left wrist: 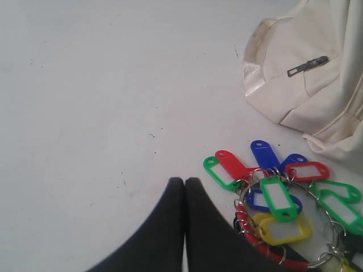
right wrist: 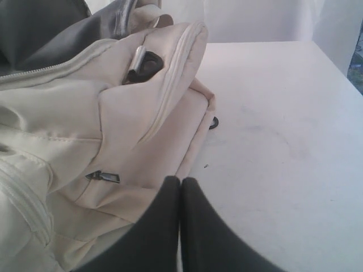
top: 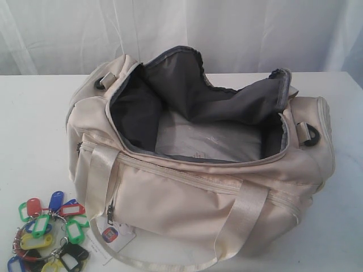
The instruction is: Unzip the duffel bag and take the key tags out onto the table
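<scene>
**Bag open, tags out on the worktop**

The tags (top: 48, 232) lie in a loose bunch on the worktop (top: 34, 113) at its near left corner, close to the bag's front left end but apart from it. Red, green, blue, yellow and black tags hang on a metal ring. The left hand (left wrist: 184, 182) is just beside them, its fingers pressed together and gripping nothing. A white hangtag (top: 113, 235) lies on the worktop at the bag's near edge. The bag (top: 187, 198) sits mid-worktop, its top unzipped and gaping so the grey lining (top: 215, 141) shows. The right hand (right wrist: 180, 182) is beside the bag's right end, closed and empty, near a side zip pull (right wrist: 105, 177). A white curtain (top: 227, 28) hangs behind.
</scene>
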